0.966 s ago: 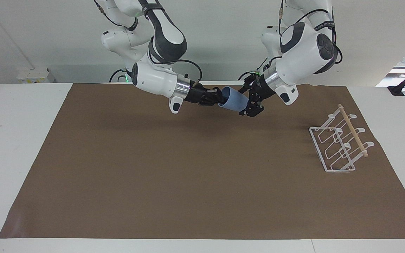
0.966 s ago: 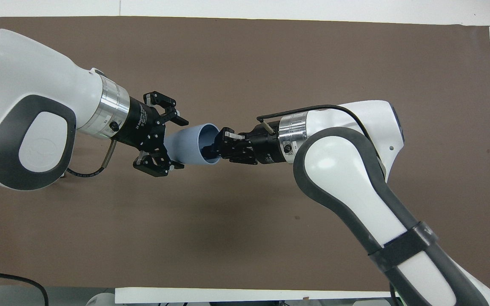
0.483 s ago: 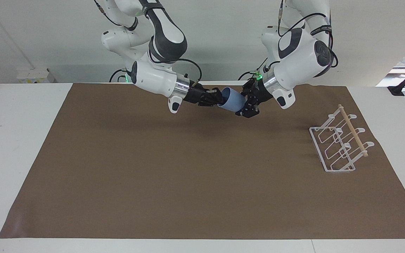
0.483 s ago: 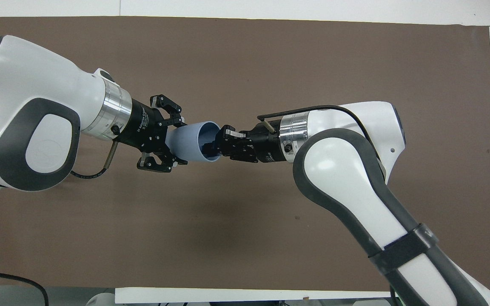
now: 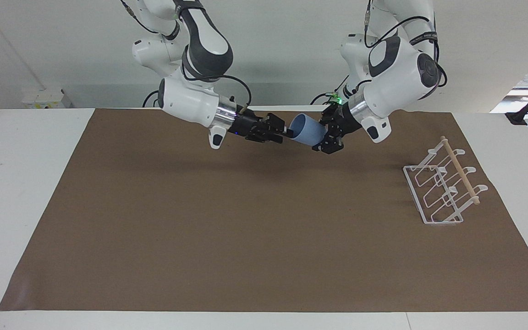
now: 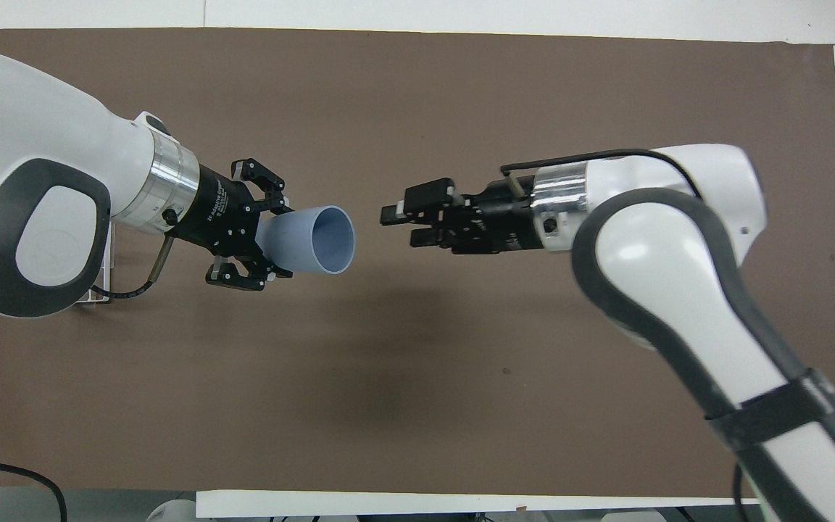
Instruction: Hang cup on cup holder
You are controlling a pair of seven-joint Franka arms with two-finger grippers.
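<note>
The light-blue cup (image 5: 307,129) is held on its side in the air over the middle of the brown mat, with its mouth toward the right arm; it also shows in the overhead view (image 6: 316,239). My left gripper (image 5: 326,134) (image 6: 278,241) is shut on the cup's narrow base. My right gripper (image 5: 285,131) (image 6: 399,225) is open and empty, a short gap from the cup's mouth. The white wire cup holder (image 5: 442,188) with its wooden dowel stands on the mat toward the left arm's end of the table, apart from both grippers.
A brown mat (image 5: 245,229) covers most of the white table (image 5: 25,183). A small white box (image 5: 46,98) sits at the table's edge near the wall, at the right arm's end.
My right gripper let go of the cup's rim and pulled back out of its mouth. My left gripper closed on the cup's base and moved it slightly toward the left arm's end.
</note>
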